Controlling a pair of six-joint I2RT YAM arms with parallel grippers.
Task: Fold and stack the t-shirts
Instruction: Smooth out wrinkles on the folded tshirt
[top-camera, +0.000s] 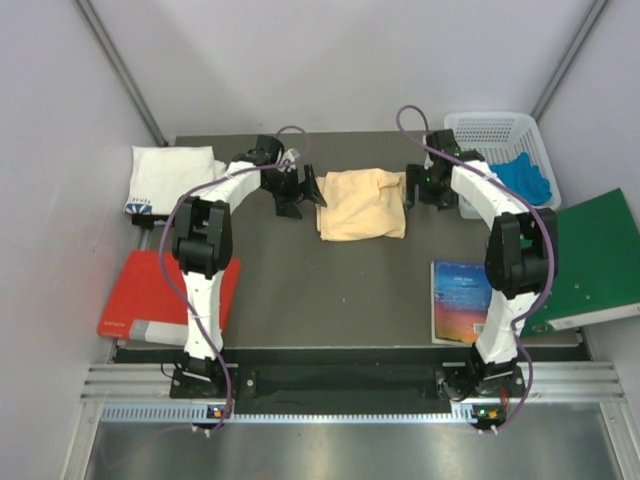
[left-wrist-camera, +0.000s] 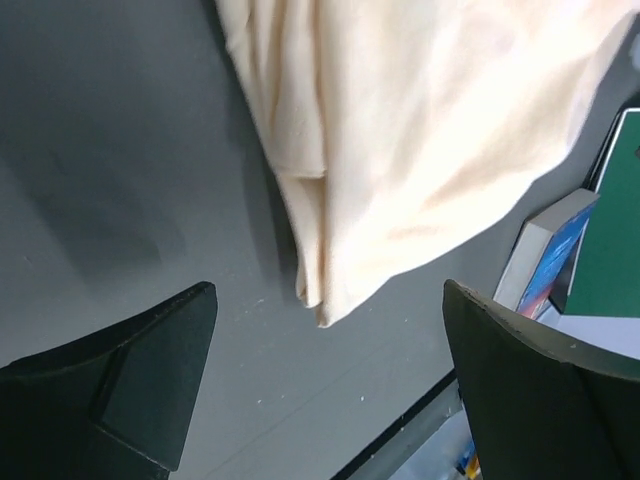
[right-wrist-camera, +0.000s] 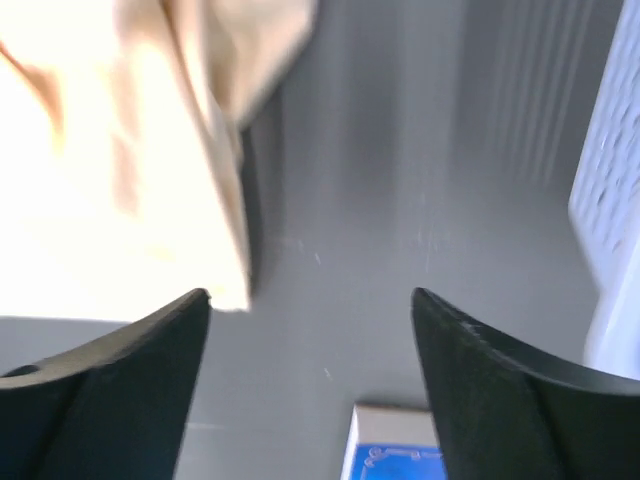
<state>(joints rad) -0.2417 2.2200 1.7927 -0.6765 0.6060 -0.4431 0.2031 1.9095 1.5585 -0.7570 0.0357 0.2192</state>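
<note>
A pale peach-yellow t-shirt (top-camera: 362, 204) lies folded at the back middle of the dark table, with a crumpled left edge. My left gripper (top-camera: 300, 190) hovers just off that left edge, open, with nothing between its fingers. In the left wrist view the shirt (left-wrist-camera: 420, 130) fills the upper right, and its corner hangs just ahead of the open left gripper (left-wrist-camera: 329, 300). My right gripper (top-camera: 412, 188) stands open at the shirt's right edge. In the right wrist view the shirt (right-wrist-camera: 120, 200) lies beside the left finger of the empty right gripper (right-wrist-camera: 310, 293). A white t-shirt (top-camera: 170, 178) with a small dark-blue print lies folded at the back left.
A white basket (top-camera: 500, 140) holding a blue cloth (top-camera: 525, 178) stands at the back right. A green folder (top-camera: 590, 260) and a blue book (top-camera: 462, 300) lie at the right. A red folder (top-camera: 150, 295) lies at the front left.
</note>
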